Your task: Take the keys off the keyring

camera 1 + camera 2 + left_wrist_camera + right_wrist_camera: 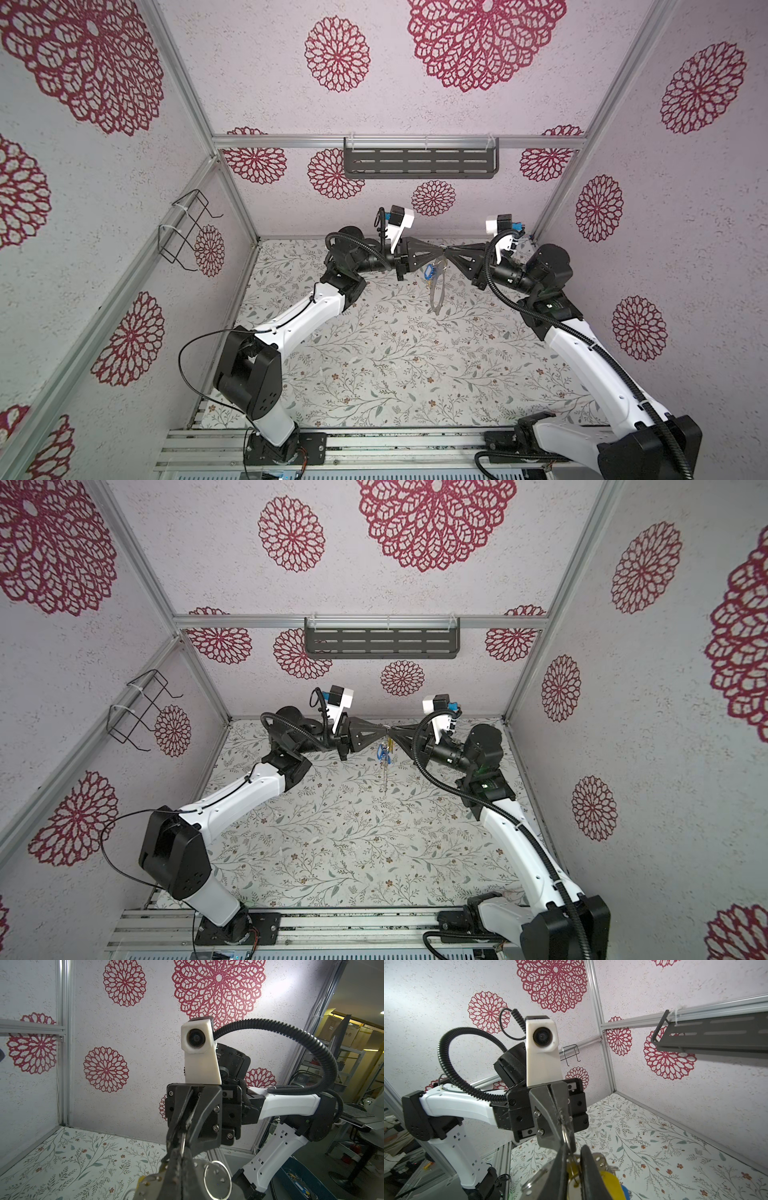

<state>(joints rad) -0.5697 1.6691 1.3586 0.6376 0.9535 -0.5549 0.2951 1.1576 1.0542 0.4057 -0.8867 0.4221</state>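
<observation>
Meeting tip to tip above the counter [374, 353], left fingers [428, 250] clamp the small loop [565, 1132] topping the keyring [437, 295]; right fingers [461, 254] look pinched there too. Keys [428, 272] dangle beneath, mid-air.

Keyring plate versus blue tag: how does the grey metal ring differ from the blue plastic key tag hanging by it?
The grey metal ring-shaped keyring plate is thin bare metal, seen almost edge-on; the blue plastic key tag is a small oblong. The plate is much longer than the tag. The tag hangs high; the plate reaches well below it. Both dangle under the small split ring where the left gripper and right gripper meet.
</observation>
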